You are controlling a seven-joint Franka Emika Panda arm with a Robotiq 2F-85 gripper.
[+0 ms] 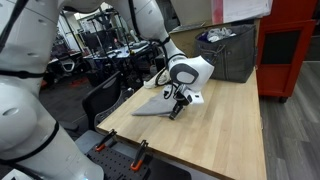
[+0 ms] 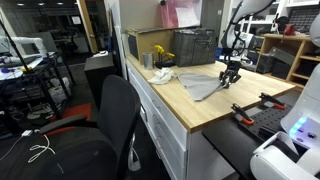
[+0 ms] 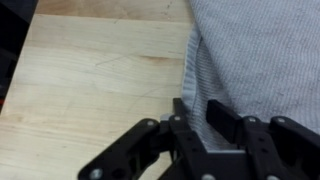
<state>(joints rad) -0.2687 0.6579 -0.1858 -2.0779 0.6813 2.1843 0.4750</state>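
While poised astride the hem of grey cloth (image 3: pixel 260 50) with narrow gripper (image 3: pixel 200 118): prone to slip.
May catch too little fabric or scrape the worktop (image 3: pixel 90 70); whether truly held, cannot tell.

- A light wooden table (image 1: pixel 225 125) carries everything.
- A grey cloth (image 1: pixel 153 108) lies spread flat near its middle.
- A dark mesh bin (image 1: pixel 228 55) stands at one end.

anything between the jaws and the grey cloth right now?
Nothing. In the wrist view the jaws straddle the edge of the grey cloth: one finger is over the cloth, the other sits at its edge beside the bare wooden table.
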